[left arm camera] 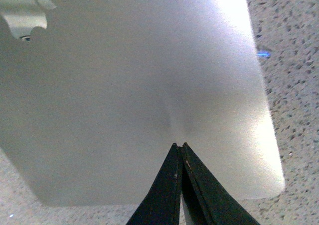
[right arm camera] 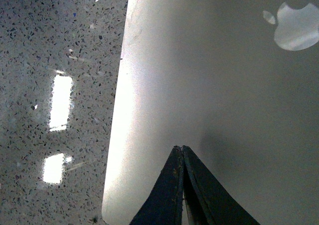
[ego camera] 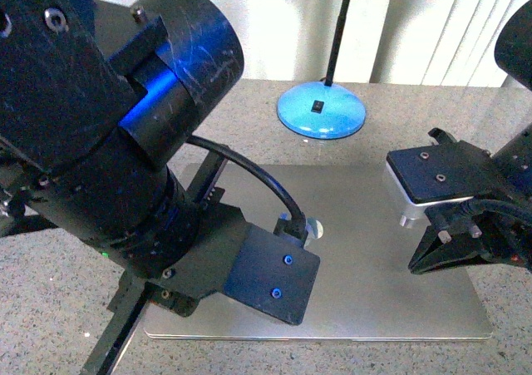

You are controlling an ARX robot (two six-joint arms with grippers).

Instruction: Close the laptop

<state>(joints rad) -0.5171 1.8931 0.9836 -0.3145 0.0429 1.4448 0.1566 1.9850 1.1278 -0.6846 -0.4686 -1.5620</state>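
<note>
Left tool: fingers together, tips at the lid; contact unclear.
Right tool: fingers together, tips over the lid.
Hidden: front view, the left arm covers the lid's 9 o'clock side and most of the logo.
Arms: left enters from 9 o'clock, right from 3 o'clock, both angled down.
Laptop: shut flat mid-bench, silver lid up; blue lamp base at 12 o'clock.

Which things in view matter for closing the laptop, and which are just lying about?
Job: laptop, lid already down flat; left tool and right tool, both shut, tips over the lid.
Lying about: blue lamp base; speckled table underneath.
</note>
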